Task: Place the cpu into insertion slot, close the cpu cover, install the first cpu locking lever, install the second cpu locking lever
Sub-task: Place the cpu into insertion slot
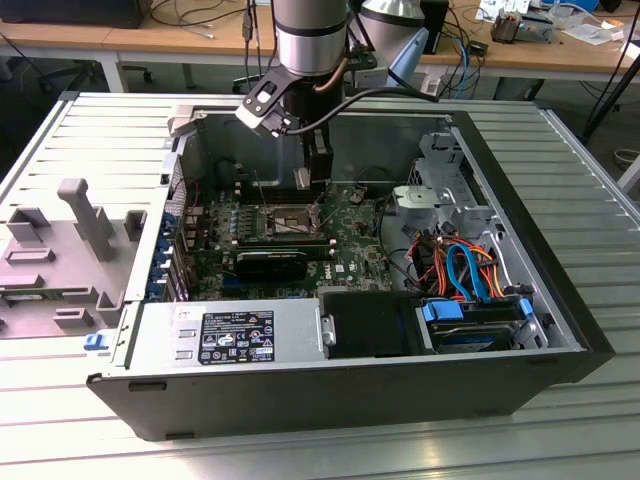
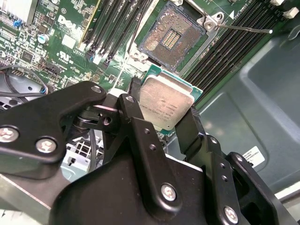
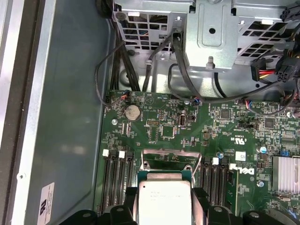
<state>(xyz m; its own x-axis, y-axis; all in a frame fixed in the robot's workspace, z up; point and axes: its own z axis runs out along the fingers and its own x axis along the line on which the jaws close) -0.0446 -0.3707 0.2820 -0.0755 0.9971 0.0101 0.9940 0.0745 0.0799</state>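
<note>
We see the end effector gripping the cpu by two opposite edges. It hovers clear of the bare insertion slot, which lies near the centre of the exterior view.

We see a silver-grey cylindrical arm w/ light-blue cap & black cable. Gripper is matte black: flat linkage bars w/ silver screws.
</note>
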